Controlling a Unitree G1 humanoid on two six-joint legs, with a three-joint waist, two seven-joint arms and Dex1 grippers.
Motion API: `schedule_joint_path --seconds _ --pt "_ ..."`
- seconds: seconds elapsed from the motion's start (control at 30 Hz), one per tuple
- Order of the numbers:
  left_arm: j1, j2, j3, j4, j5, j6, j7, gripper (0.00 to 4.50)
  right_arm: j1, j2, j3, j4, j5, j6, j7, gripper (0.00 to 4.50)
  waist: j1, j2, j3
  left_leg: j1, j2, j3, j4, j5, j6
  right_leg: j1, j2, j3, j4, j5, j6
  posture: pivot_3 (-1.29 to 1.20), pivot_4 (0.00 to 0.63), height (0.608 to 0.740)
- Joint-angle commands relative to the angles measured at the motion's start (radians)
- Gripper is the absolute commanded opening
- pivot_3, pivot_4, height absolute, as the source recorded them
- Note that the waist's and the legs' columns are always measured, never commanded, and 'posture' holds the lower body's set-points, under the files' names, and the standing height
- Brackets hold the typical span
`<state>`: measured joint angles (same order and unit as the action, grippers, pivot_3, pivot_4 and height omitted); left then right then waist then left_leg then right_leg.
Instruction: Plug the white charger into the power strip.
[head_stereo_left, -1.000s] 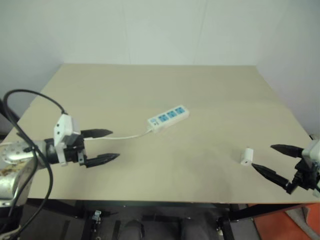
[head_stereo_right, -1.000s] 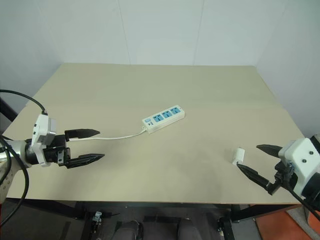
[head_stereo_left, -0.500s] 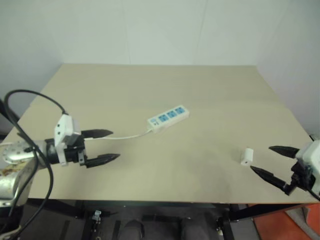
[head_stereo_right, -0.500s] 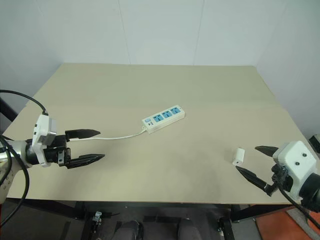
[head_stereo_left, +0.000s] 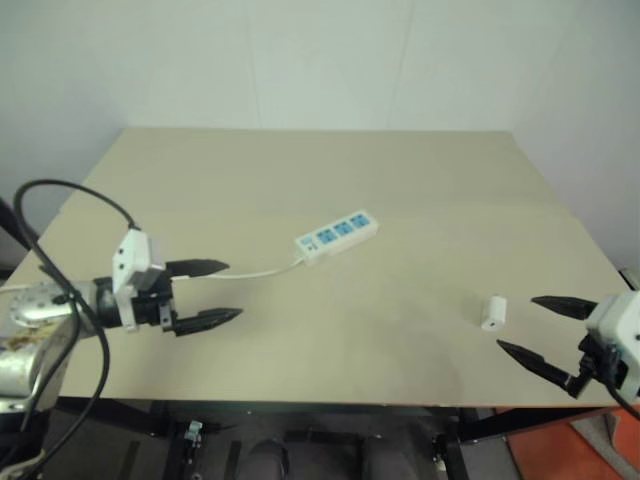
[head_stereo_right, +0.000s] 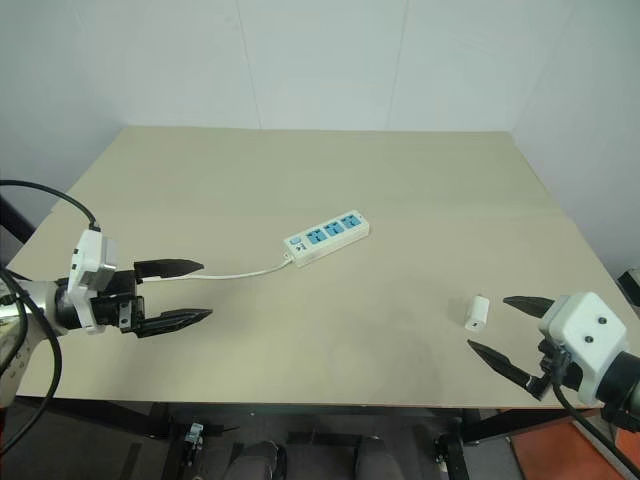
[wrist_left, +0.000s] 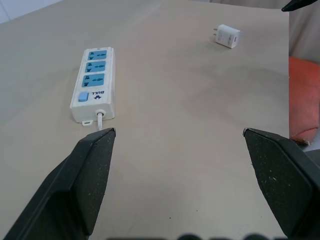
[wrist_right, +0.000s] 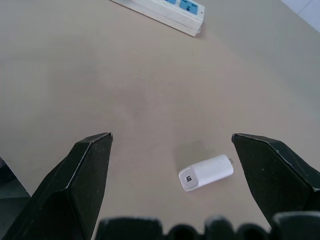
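You have a tan table (head_stereo_right: 300, 180) in front of you. The power strip (head_stereo_right: 326, 237) lies flat near the middle of it. Its long side runs on a slant, from near you on the left to farther away on the right. The three blue sockets face up. The end with the small switch points toward your left side, and a thin white cord (head_stereo_right: 240, 271) comes out of that end and runs off to your left gripper (head_stereo_right: 198, 291).

The white charger (head_stereo_right: 477, 312) lies on its side near the right front edge of the table, well apart from the power strip. In the left wrist view you can see its two little metal pins sticking out of one end. Its long side runs from close to you to farther away, tipped a bit to the right.

Your left gripper is wide open and holds nothing. It hangs over the left front part of the table, and the cord passes just by its upper finger.

Your right gripper (head_stereo_right: 506, 328) is wide open too and holds nothing. It points at the white charger, which lies on the table just past its fingertips (wrist_right: 97, 142), not touching them.
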<state>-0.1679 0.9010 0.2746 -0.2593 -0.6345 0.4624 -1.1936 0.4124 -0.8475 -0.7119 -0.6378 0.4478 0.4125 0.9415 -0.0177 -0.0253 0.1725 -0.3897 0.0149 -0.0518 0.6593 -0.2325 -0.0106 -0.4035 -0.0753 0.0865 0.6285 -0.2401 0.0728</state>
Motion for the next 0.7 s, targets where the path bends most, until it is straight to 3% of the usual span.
schedule_joint_path --seconds 0.03,0.7 --pt "-0.019 0.001 0.005 -0.009 -0.017 -0.008 -0.006 4.45 -0.006 -0.002 -0.013 -0.003 0.014 -0.014 0.011 4.50 0.000 0.000 0.000 0.000 0.000 0.000 0.000 0.000 0.000 0.000 0.000 0.000 0.000 0.000 0.000 0.00 0.150 0.740" --pt "-0.029 -0.010 -0.011 0.002 -0.015 -0.010 -0.016 4.45 -0.001 -0.010 -0.028 -0.017 0.008 -0.011 0.021 4.50 0.000 0.000 0.000 0.000 0.000 0.000 0.000 0.000 0.000 0.000 0.000 0.000 0.000 0.000 0.000 0.00 0.150 0.740"
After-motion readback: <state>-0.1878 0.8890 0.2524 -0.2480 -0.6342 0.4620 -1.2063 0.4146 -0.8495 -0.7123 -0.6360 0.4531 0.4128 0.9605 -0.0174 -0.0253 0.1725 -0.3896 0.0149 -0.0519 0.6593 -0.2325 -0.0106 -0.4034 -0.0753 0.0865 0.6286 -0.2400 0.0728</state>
